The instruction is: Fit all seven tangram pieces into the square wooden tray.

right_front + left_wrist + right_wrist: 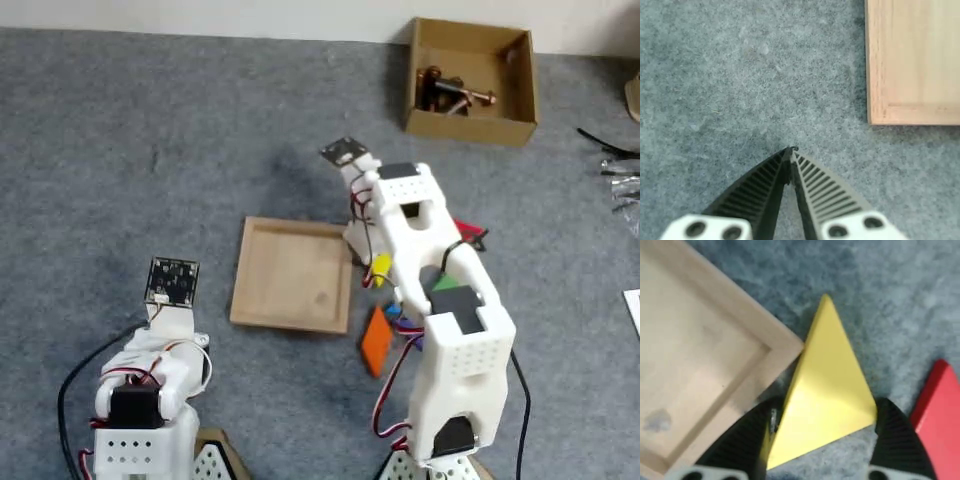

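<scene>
Right gripper [822, 440] clamped on the yellow triangle [827, 390] at the wooden tray's [747, 322] corner.
Your piece's apex points away from the wrist, and the tray floor lies just across the rim. The left gripper [791, 152] is closed and empty.

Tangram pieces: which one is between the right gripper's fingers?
The yellow triangle, pinched by the right gripper beside a corner of the tray. The red piece lies next to it, outside the grip; the orange piece lies farther off.

Left gripper [791, 152], lower left in the high view, has its jaws pressed together. Right gripper [823, 436], centre, clasps a yellow triangle [826, 375] between wide jaws.
</scene>
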Available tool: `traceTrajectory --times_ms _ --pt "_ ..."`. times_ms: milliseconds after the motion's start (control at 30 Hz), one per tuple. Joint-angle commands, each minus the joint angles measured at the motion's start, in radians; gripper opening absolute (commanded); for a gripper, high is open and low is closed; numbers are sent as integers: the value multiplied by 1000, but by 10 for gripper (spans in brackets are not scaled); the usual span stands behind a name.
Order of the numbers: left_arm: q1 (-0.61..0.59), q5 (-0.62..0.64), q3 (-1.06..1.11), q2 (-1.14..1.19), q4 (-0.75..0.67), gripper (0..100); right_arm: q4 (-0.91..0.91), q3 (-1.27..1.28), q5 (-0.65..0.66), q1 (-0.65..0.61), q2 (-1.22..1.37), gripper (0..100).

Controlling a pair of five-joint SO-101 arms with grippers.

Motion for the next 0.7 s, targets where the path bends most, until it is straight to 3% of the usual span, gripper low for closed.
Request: traceTrajectory --times_ms 0,133,333,667 --pt "12 2 18 -10 3 5 1 5 -69 44 -28 140" --pt "12 2 18 -10 3 5 2 4 -176 50 -30 112" --pt "12 2 18 -10 3 5 18 1 -198 50 -31 109" --pt "12 2 18 -10 3 5 311 -278 -209 42 -30 109"
